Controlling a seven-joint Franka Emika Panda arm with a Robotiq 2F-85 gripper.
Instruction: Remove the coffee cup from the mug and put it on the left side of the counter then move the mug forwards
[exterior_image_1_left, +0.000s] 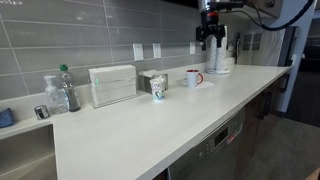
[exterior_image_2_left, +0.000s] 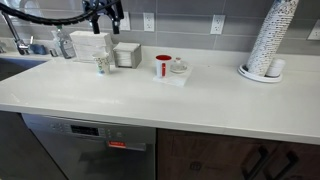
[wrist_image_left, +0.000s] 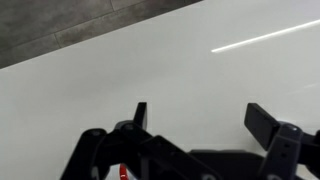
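A red and white mug (exterior_image_1_left: 193, 77) stands on the white counter (exterior_image_1_left: 150, 125) and also shows in the other exterior view (exterior_image_2_left: 163, 66). A paper coffee cup (exterior_image_1_left: 158, 87) with a green logo stands upright on the counter, apart from the mug and to its left (exterior_image_2_left: 102, 64). My gripper (exterior_image_1_left: 212, 44) hangs high above the counter, clear of both, and is at the top edge of an exterior view (exterior_image_2_left: 105, 16). In the wrist view the gripper (wrist_image_left: 200, 120) is open and empty, over bare white counter.
A napkin dispenser (exterior_image_1_left: 112, 85) and a small box (exterior_image_2_left: 126, 54) stand by the tiled wall behind the cup. A bottle (exterior_image_1_left: 67, 90) stands near the sink end. A tall stack of cups (exterior_image_2_left: 272, 40) stands at the other end. A dishwasher (exterior_image_2_left: 88, 150) is below.
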